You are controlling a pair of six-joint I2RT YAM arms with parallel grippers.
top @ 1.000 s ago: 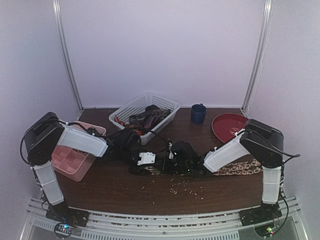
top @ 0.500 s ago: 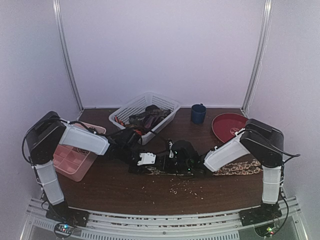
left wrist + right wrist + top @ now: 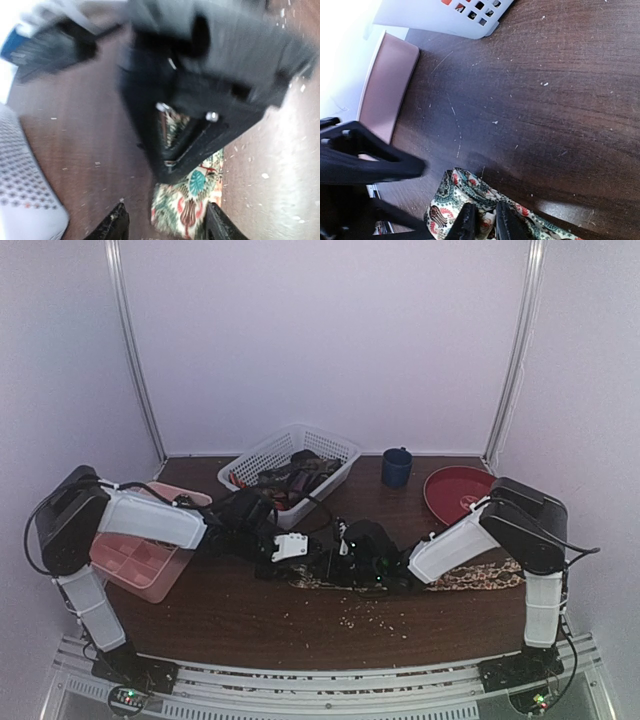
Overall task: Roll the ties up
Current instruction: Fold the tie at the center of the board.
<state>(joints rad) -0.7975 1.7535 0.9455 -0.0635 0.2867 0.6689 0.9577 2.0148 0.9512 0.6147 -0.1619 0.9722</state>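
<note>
A tan tie with a floral pattern point(image 3: 470, 578) lies along the table, running from the middle out to the right. In the right wrist view its folded end point(image 3: 447, 197) bunches up, and my right gripper point(image 3: 484, 226) is shut on that fabric. My left gripper point(image 3: 167, 227) stands open, its two fingers either side of the tie's end point(image 3: 187, 202) without pressing it. The black body of the right gripper point(image 3: 200, 100) sits just beyond. In the top view the two grippers meet at the table's middle, left point(image 3: 312, 560) and right point(image 3: 336, 565). More dark ties point(image 3: 290, 475) lie heaped in the basket.
A white lattice basket point(image 3: 330, 445) stands at the back centre. A pink compartment tray point(image 3: 140, 570) sits under the left arm. A blue cup point(image 3: 396, 467) and a red plate point(image 3: 455, 490) stand at the back right. Crumbs dot the dark wood in front.
My left arm has sunk down and to the left, and its gripper has shifted slightly back from the near edge. The right arm and the tie have stayed put.
</note>
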